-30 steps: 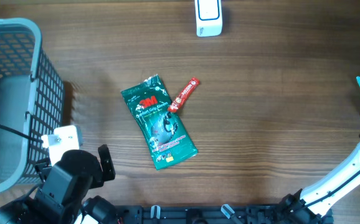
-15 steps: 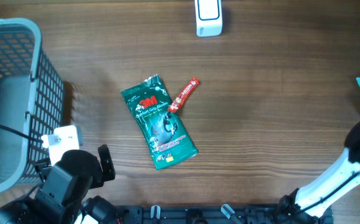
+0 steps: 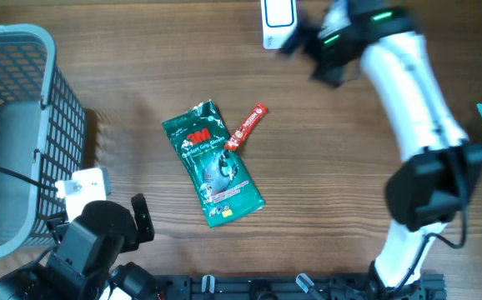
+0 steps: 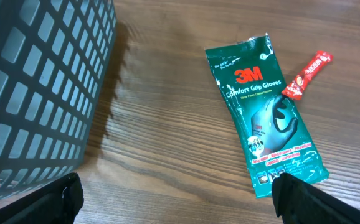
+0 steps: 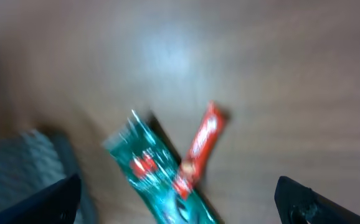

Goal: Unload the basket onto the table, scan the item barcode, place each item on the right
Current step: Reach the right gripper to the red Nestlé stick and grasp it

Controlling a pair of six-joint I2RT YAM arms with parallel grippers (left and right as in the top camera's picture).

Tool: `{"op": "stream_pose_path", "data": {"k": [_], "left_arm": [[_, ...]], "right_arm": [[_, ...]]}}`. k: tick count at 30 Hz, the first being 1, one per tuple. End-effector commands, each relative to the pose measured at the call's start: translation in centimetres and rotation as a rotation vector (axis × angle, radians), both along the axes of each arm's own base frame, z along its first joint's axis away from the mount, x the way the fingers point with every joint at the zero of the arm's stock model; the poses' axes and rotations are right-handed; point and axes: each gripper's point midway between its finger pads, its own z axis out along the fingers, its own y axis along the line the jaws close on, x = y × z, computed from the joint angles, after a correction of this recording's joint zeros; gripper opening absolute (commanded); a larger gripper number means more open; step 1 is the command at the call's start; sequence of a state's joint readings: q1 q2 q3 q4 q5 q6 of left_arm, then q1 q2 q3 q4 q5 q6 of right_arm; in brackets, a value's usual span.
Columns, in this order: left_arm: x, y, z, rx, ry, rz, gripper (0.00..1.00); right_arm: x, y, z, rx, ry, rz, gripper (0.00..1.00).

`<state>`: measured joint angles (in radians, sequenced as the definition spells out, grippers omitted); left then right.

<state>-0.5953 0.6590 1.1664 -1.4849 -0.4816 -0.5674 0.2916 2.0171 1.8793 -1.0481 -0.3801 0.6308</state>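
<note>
Released, empty: left claw [image 4: 174, 194], right claw [image 5: 180, 198]. Could knock the white scanner [image 3: 278, 23] aside, blurring fast just beside it.

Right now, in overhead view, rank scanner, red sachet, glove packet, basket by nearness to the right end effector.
1. scanner, top edge, beside the right end effector
2. red sachet, centre
3. glove packet, beside sachet
4. basket, far left

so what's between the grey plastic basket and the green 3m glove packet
Only bare wooden table between grey basket and green packet, shown in the left wrist view.
</note>
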Motion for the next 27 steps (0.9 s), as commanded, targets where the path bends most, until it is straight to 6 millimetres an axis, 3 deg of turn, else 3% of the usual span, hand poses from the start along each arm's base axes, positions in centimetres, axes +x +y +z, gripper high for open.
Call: {"op": "stream_pose_path", "data": {"k": [1,3,7,12,21,27], "left_arm": [[0.0,0.0,0.4,-0.022,-0.015,0.016,1.00],[0.0,0.0,0.4,-0.022,-0.015,0.016,1.00],[0.0,0.0,0.4,-0.022,-0.015,0.016,1.00],[0.0,0.0,0.4,-0.022,-0.015,0.016,1.00],[0.0,0.0,0.4,-0.022,-0.015,0.016,1.00],[0.0,0.0,0.4,-0.022,-0.015,0.016,1.00]], "right_arm": [[-4.1,3.0,-6.2,-0.186,0.096,-0.020,0.99],[-6.5,4.9,-9.0,-0.210,0.137,-0.015,0.93],[-9.9,7.2,-12.4,-0.220,0.175,0.011,0.85],[-10.8,8.8,-13.5,-0.204,0.147,0.049,0.84],[-10.8,8.9,-13.9,-0.147,0.274,-0.340,0.73],[-10.8,10.0,-15.9,-0.052,0.271,-0.373,0.69]]}}
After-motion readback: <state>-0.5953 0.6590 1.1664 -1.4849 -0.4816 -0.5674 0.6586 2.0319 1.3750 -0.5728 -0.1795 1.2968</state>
